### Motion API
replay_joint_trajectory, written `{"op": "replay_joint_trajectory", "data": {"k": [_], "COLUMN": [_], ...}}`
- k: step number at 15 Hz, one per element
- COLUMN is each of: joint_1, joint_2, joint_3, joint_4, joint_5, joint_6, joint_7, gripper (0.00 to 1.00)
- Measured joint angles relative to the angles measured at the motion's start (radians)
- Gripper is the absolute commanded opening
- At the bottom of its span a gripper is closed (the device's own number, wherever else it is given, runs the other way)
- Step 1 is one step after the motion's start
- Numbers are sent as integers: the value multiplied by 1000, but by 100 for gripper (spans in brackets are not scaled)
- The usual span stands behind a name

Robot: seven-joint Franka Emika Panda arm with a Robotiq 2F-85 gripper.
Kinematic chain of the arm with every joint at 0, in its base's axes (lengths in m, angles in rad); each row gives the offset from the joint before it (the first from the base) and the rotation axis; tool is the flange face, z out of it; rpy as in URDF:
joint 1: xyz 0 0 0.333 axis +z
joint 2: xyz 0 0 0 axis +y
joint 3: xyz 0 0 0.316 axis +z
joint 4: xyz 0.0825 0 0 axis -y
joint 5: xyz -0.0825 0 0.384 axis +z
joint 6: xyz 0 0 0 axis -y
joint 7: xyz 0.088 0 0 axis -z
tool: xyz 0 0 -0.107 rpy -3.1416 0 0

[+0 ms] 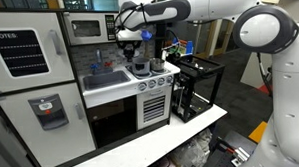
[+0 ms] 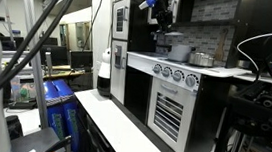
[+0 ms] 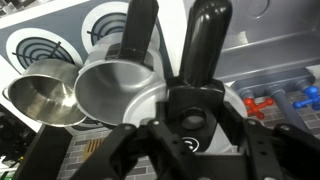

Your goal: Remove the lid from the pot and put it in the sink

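In the wrist view my gripper (image 3: 194, 121) has its two black fingers apart over a dull grey round lid (image 3: 105, 95), which looks large and close to the camera. The fingers grip the lid's black handle, which shows between them. The grey metal pot (image 3: 40, 95) stands open at the left with its shiny inside showing, near the stove burners. In an exterior view my gripper (image 1: 133, 42) hangs above the pot (image 1: 141, 66) on the toy stove. The pale sink (image 1: 104, 81) lies beside the stove, with a small faucet behind it.
The white toy kitchen has a white-fronted oven (image 1: 111, 120) below the stove and knobs (image 1: 155, 83) along the stove front. A black wire rack (image 1: 195, 87) stands beside the kitchen. Small red and blue items (image 3: 280, 100) lie at the right of the wrist view.
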Motion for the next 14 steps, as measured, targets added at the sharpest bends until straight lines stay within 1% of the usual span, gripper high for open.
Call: {"op": "replay_joint_trajectory", "data": {"k": [7, 14], "joint_1": [0, 8], "joint_2": [20, 95], "joint_3": [33, 36], "joint_4": [0, 25], "joint_5": [51, 131], "joint_6": [42, 58], "joint_7": [-103, -216], "gripper": [31, 31]}}
